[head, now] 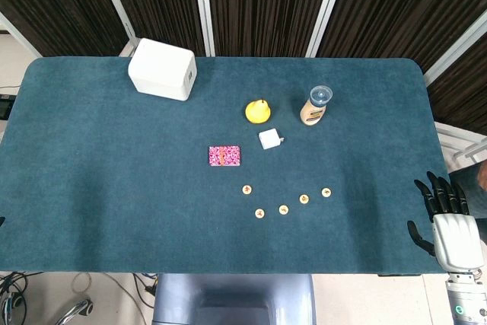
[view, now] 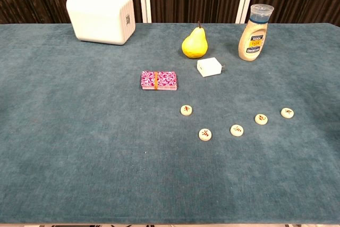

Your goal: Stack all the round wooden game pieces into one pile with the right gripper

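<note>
Round wooden game pieces [view: 236,129], five in all, lay flat and separate in a shallow arc on the blue bench [view: 79,131], just in front of the banded card deck [view: 158,80] and the white charger [view: 210,67]. None was stacked. The right hand [head: 445,211] hovered at the bench's right edge, fingers apart and holding nothing; the left hand was out of sight. Such thin discs probably offer little to pinch, so one could slide on the cloth or land off-centre, and a crooked pile might topple as it grew.
</note>
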Robot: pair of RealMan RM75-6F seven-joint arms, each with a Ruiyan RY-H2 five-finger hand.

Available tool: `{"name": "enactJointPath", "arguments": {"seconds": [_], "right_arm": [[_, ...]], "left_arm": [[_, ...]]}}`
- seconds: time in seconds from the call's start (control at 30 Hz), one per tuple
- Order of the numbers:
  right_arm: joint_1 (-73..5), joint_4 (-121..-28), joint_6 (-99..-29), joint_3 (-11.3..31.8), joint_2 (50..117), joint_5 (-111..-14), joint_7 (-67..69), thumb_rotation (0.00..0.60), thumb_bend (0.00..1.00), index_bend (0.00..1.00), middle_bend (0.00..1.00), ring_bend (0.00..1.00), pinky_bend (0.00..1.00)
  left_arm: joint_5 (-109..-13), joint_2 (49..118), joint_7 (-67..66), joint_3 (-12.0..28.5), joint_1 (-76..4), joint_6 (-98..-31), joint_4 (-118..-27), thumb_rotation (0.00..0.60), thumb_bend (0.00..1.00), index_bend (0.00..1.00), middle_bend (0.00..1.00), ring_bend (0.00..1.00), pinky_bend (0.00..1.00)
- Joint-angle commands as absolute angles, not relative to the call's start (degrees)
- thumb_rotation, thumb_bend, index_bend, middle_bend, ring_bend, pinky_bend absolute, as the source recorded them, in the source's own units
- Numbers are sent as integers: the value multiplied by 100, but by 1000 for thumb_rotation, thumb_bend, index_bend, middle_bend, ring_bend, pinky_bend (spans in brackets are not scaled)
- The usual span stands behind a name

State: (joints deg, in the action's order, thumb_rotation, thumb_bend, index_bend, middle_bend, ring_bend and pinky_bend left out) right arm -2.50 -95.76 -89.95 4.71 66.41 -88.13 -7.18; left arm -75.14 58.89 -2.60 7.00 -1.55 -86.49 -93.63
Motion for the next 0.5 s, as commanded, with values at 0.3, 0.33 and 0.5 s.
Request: {"name": "enactJointPath", "arguments": {"seconds": [0.3,0.33,0.5], "right_arm": [[-293,-9568,-8830,446,6677,-8729,-718,600,399,136,0,0,0],[-292,-9567,-8839,450,6677,-8733,-714,600,400,136,0,0,0],[-279,-9602,-8868,444,6648,-8759,-661,600,399,136,0,0,0]], "left_arm": [[-7531,5864,-199,716,-108,-8749,-9401,600,94,0,0,0,50],[-7529,5861,-199,716,-106,-8750,-9400,600,95,0,0,0,50],[-7539,5863,-204,706,-115,-8722,-9395,600,94,0,0,0,50]]}}
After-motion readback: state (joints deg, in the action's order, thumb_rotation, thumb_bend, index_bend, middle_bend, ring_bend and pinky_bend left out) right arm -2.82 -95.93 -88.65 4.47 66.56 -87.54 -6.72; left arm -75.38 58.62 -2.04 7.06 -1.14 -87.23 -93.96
